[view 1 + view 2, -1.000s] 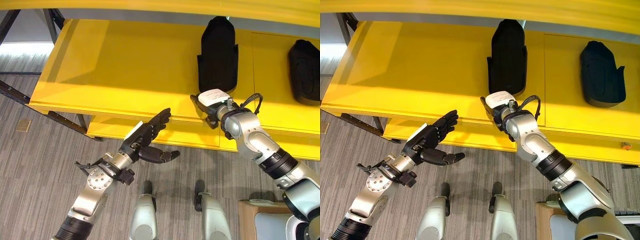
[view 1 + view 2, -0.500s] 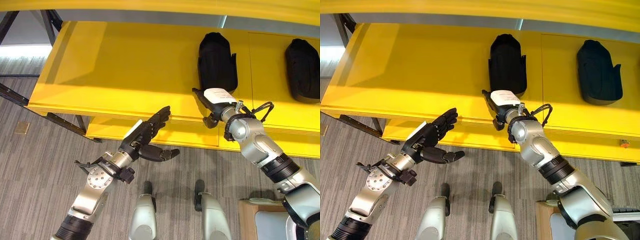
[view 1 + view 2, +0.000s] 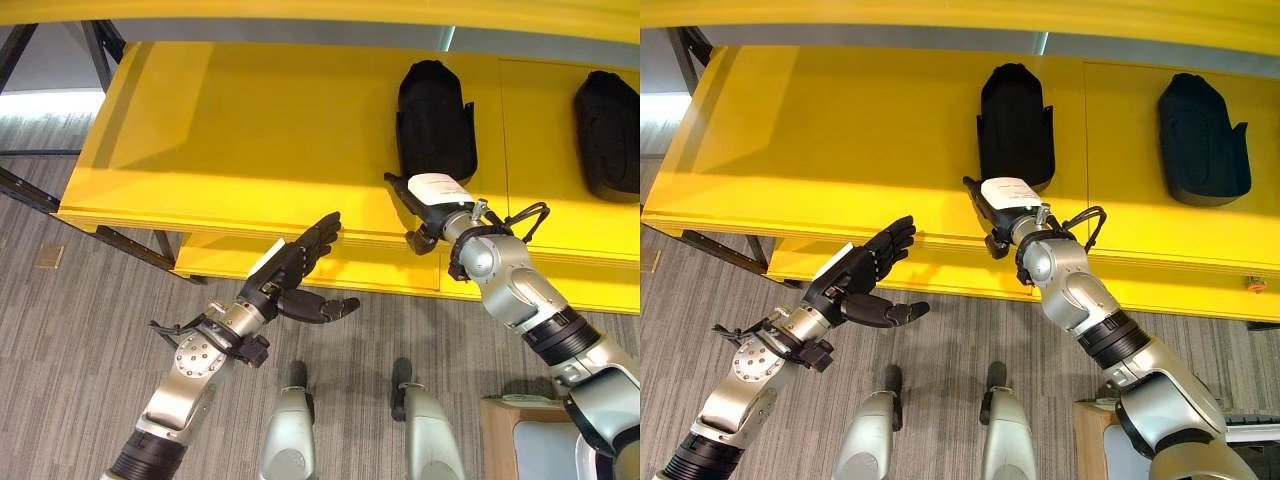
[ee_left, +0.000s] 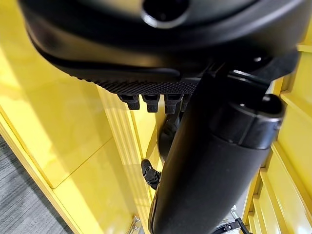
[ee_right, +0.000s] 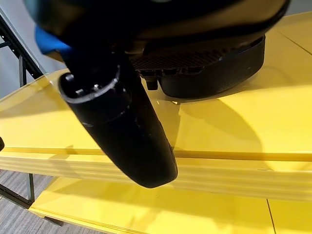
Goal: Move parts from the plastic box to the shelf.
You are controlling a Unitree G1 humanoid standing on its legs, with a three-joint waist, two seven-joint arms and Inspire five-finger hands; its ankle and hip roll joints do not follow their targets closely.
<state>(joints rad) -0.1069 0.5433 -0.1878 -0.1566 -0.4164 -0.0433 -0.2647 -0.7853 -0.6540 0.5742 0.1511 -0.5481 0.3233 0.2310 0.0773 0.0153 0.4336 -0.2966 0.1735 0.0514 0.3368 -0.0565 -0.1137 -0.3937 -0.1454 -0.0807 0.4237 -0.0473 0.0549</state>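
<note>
Two black parts already lie on the yellow shelf (image 3: 250,130) — one (image 3: 436,120) near the middle, the other (image 3: 608,135) well off toward the robot's right. The right hand (image 3: 428,205) sits at the shelf's front edge, just below the middle part; its white-covered back faces up, and in its own wrist view the thumb sticks out with the fingers (image 5: 152,80) short and relaxed, clamped on nothing. The left hand (image 3: 295,270) hangs in front of the shelf's lower lip, over the carpeted floor (image 3: 60,360), palm turned inward, fingers straight and apart, empty. By the look of it the placing step for the middle part is finished and the hand is still at the part's near end. The plastic box is not plainly made out, though a pale container corner (image 3: 530,440) at the lower right may be it. The next move probably calls for turning back that way and reaching for another part
</note>
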